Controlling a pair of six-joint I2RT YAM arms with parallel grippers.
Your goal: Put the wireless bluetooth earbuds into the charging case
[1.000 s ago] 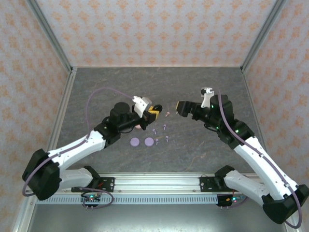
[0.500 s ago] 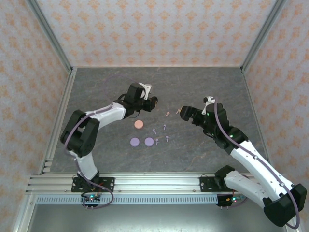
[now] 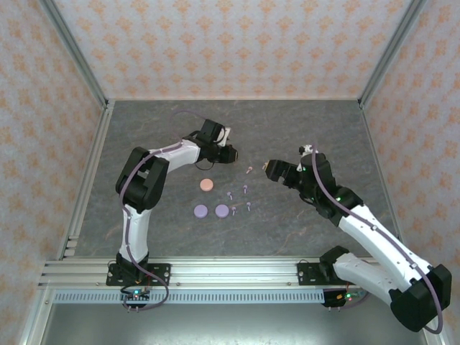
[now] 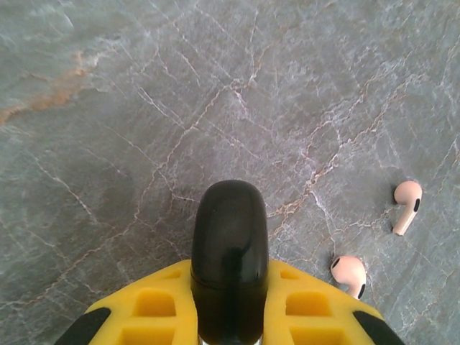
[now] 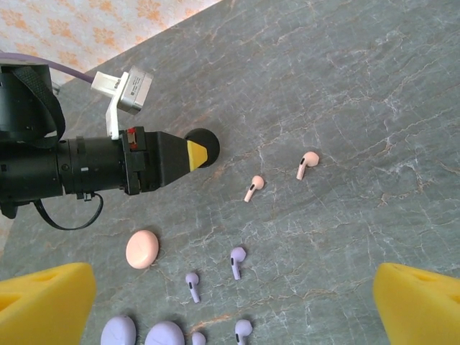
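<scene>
My left gripper (image 3: 228, 152) is shut on a closed black charging case (image 4: 230, 223), gripped edge-on between its yellow fingers (image 4: 154, 298). In the right wrist view that gripper (image 5: 195, 154) carries the black case (image 5: 208, 143) just above the table. Two pink earbuds (image 5: 253, 187) (image 5: 307, 164) lie to its right, and they also appear in the left wrist view (image 4: 407, 205) (image 4: 350, 273). Several lavender earbuds (image 5: 236, 260) (image 5: 191, 284) lie nearer. My right gripper (image 3: 267, 169) hovers open over the buds, with nothing between its yellow fingertips (image 5: 43, 298).
A closed pink round case (image 3: 207, 185) lies on the grey stone table (image 3: 309, 129). Two closed lavender round cases (image 3: 200, 211) (image 3: 222, 210) sit side by side nearer the front. Patterned walls enclose the table on three sides.
My left arm has swung, carrying the black case away from the near edge toward the back. The right gripper has dropped slightly nearer and stayed open.
</scene>
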